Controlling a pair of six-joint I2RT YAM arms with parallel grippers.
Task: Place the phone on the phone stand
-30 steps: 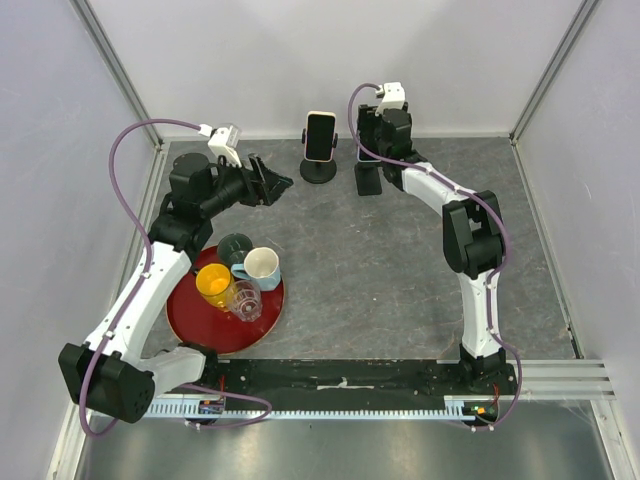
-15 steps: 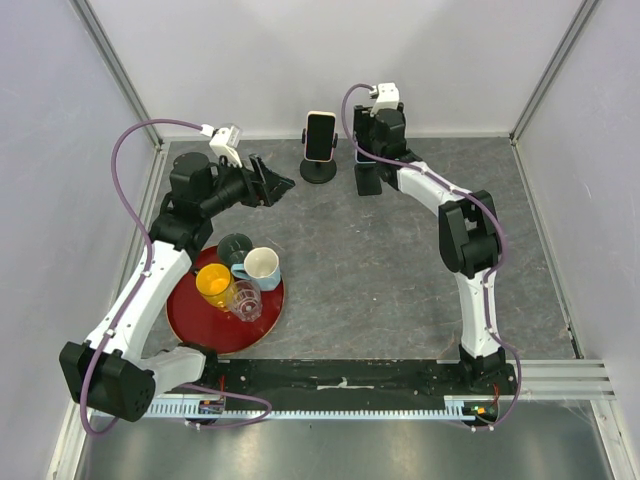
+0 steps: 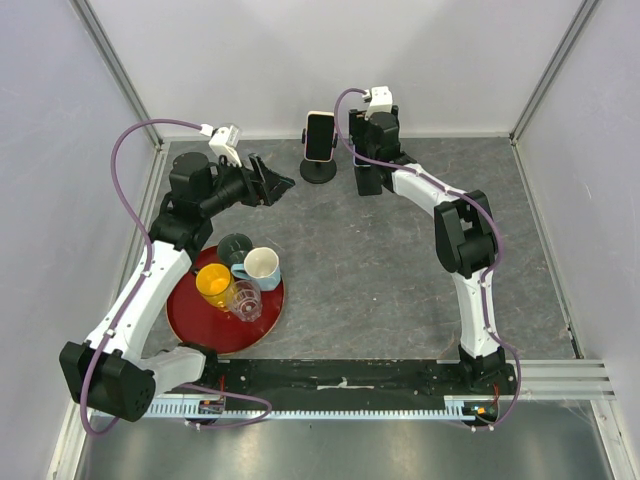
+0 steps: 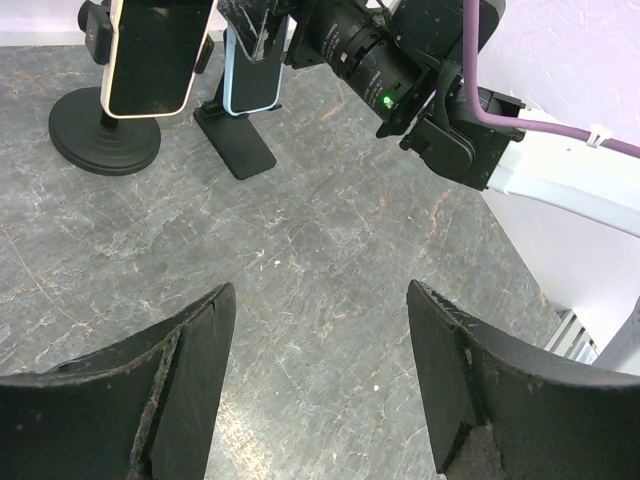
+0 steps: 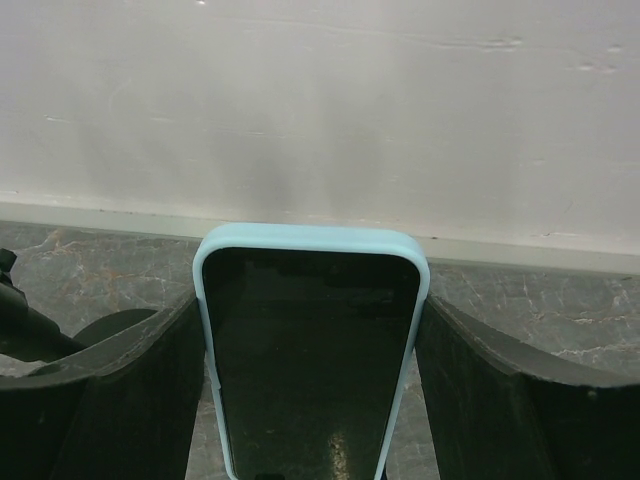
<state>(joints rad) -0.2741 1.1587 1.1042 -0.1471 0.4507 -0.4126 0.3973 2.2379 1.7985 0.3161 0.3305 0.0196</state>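
Note:
A phone in a light blue case fills the right wrist view, upright between my right gripper's fingers, which press on its two sides. In the left wrist view this phone stands with its lower end against a black folding phone stand, and the right fingers hold its top. In the top view the right gripper is over that stand near the back wall, hiding the phone. My left gripper is open and empty above the floor, further left; its jaws are wide apart.
A second phone in a pale case sits on a round-based stand just left of the black stand. A red tray at the left front holds several cups. The back wall is close behind both stands.
My right gripper has moved a little down and slightly left with the blue phone, closer to the round-based stand. The left arm has not moved.

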